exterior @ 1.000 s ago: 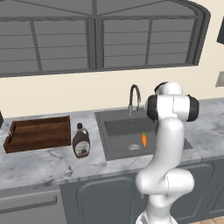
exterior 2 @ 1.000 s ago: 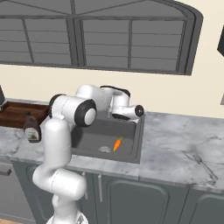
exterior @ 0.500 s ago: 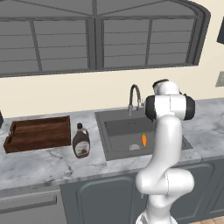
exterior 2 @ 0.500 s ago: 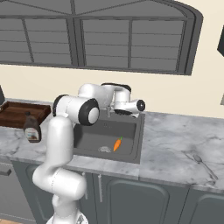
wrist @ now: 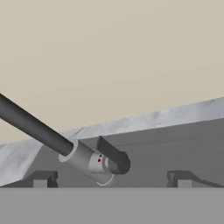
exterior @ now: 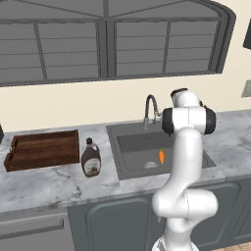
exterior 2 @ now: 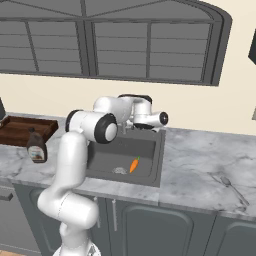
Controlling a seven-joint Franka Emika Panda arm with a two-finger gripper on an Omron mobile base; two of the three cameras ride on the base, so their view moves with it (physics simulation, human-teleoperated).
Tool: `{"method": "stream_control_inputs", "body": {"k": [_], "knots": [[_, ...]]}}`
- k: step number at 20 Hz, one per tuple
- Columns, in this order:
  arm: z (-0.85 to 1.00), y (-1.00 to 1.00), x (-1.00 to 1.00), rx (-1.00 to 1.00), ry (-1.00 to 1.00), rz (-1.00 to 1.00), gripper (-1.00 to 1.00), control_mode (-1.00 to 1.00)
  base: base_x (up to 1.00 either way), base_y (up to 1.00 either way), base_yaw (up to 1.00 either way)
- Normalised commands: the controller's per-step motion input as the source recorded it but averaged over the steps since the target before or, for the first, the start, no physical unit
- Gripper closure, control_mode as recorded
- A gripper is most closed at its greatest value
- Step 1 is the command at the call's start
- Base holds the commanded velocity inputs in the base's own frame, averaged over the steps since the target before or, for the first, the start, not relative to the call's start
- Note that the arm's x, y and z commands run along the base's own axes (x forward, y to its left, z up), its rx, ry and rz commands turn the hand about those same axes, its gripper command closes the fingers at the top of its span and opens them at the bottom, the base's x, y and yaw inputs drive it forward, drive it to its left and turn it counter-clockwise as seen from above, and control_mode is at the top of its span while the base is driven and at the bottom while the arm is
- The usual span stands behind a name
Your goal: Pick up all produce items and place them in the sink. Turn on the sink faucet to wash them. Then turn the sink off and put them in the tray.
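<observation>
The orange carrot (exterior: 161,156) (exterior 2: 134,164) lies on the floor of the dark-grey sink (exterior: 137,142) (exterior 2: 112,153), beside the drain. The gooseneck sink faucet (exterior: 151,110) stands at the basin's back edge. In the hand view its grey base (wrist: 89,161) and dark side lever (wrist: 113,158) sit just ahead, between my fingertips (wrist: 42,179). My gripper (wrist: 111,180) is open and holds nothing, hovering over the back of the sink close to the lever. The brown wooden tray (exterior: 43,149) (exterior 2: 22,128) rests on the counter far left.
A brown syrup bottle (exterior: 91,158) (exterior 2: 36,146) stands between tray and sink. A spoon (exterior 2: 227,183) lies on the marble counter right of the sink. The beige wall rises directly behind the faucet.
My hand has crept a little further back toward the wall and the faucet. The carrot has stayed put in the sink, and the jaws are still wide.
</observation>
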Motion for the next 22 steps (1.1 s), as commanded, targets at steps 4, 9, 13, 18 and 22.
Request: {"method": "stream_control_inputs", "body": {"k": [4,9,13,18,22], "knots": [[0.0,0.23,-0.02,0.0,0.0,0.03,-1.0,-1.0,0.0,0.0,0.0],[0.0,0.17,0.12,0.0,0.0,0.02,-1.0,-1.0,0.0,0.0,0.0],[-0.09,0.03,0.37,0.0,0.0,0.0,-1.0,-1.0,0.0,0.0,0.0],[-0.22,0.0,0.34,0.0,0.05,0.0,-1.0,-1.0,0.0,0.0,0.0],[-0.13,0.0,0.38,0.0,0.04,0.0,-1.0,-1.0,0.0,0.0,0.0]]}}
